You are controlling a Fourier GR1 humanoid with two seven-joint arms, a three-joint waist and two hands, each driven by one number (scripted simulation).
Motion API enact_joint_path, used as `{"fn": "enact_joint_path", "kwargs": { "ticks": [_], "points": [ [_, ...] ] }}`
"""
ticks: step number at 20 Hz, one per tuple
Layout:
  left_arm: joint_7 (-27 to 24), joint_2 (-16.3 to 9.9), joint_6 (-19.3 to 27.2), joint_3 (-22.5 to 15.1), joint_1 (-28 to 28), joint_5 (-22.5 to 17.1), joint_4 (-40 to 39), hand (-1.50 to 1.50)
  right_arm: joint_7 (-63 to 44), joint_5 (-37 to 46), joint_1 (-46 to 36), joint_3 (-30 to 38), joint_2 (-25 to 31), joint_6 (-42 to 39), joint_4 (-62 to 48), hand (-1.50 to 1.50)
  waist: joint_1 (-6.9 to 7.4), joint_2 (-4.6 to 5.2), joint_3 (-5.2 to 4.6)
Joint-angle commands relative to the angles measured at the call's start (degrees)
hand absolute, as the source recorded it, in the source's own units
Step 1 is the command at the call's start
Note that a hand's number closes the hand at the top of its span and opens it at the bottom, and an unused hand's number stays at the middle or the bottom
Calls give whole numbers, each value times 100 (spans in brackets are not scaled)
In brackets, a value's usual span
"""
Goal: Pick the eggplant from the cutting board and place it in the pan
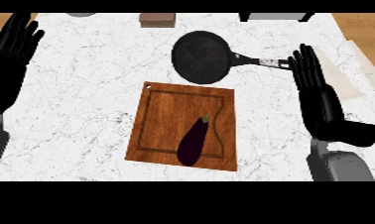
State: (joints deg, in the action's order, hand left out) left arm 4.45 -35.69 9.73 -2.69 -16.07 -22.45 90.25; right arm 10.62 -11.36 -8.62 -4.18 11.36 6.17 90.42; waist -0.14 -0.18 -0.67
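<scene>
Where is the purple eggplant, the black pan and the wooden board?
eggplant (193, 140), head view, middle of its body.
pan (201, 57), head view, middle of its dark bowl.
cutting board (164, 119), head view, bare wood left of the eggplant.

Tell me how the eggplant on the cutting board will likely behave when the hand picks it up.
The eggplant looks smooth and glossy, so it may slip in the fingers. Its rounded, elongated body, lying flat on the cutting board, could roll sideways if nudged. It appears stiff and thicker at the lower end, so it probably tips that way.

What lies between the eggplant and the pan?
In the head view, only cutting board wood and a strip of bare counter separate eggplant and pan.
</scene>
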Motion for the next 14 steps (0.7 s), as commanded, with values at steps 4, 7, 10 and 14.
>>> {"fn": "enact_joint_path", "kwargs": {
  "ticks": [4,7,10,14],
  "points": [
    [-169,566,382,-249,-81,401,-404,0,-659,229,-181,-1005,-237,-667,-1129,150,96,89,67],
    [-109,836,440,-512,290,435,-387,0,-1268,891,-129,-1634,-493,-275,-1616,150,158,57,59],
    [-320,977,548,-496,524,520,-654,0,-325,2168,912,-1632,-182,1174,-759,-150,-189,-22,50],
    [-368,1065,668,-480,570,618,-659,0,-853,2971,1467,-1794,528,1545,397,-150,-201,-46,49]
  ]
}}
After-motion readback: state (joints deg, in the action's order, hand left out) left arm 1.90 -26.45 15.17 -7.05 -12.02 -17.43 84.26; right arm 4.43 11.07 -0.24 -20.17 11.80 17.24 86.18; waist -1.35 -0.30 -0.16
